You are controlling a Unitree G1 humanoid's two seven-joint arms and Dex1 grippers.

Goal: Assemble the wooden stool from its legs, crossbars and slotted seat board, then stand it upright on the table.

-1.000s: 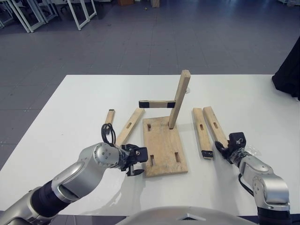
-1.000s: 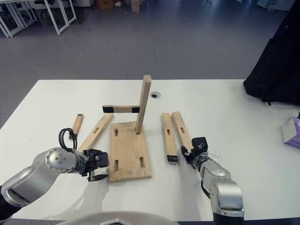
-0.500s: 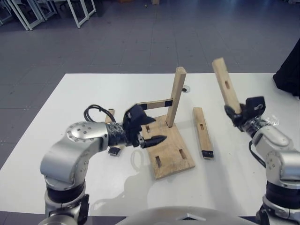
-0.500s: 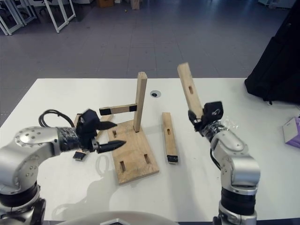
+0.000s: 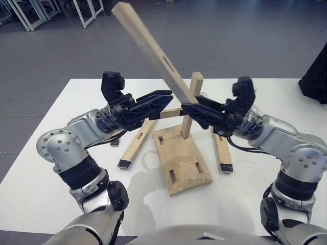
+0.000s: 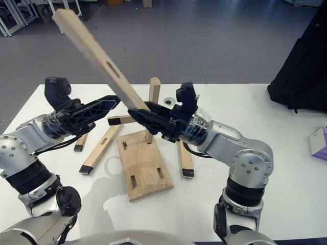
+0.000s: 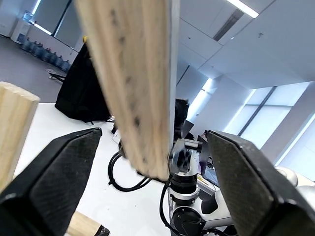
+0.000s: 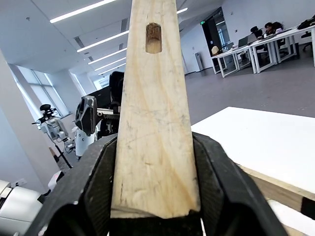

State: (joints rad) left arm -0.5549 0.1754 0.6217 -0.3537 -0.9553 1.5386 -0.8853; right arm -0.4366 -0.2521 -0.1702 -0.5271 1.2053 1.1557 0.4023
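My right gripper (image 5: 191, 107) is shut on the lower end of a slotted wooden leg (image 5: 153, 46), which slants up and to the left above the table. My left gripper (image 5: 163, 99) is open, its fingers (image 7: 54, 182) spread just short of that leg (image 7: 133, 88) near the right gripper's hold, apart from the wood. The leg (image 8: 155, 123) sits between the right pads. The slotted seat board (image 5: 181, 158) lies flat below, with one leg (image 5: 191, 104) upright in it and a black-tipped crossbar (image 5: 171, 113) sticking out to the left.
A loose leg (image 5: 135, 145) lies left of the board and another leg (image 5: 222, 150) lies to its right. A short crossbar (image 6: 79, 143) lies under the left arm. A black bag (image 6: 301, 71) and a purple box (image 6: 319, 143) are at the far right.
The right gripper lifted a leg off the table and swung it up and leftward over the board. The left arm rose and its fingers came just short of that leg. The board turned slightly.
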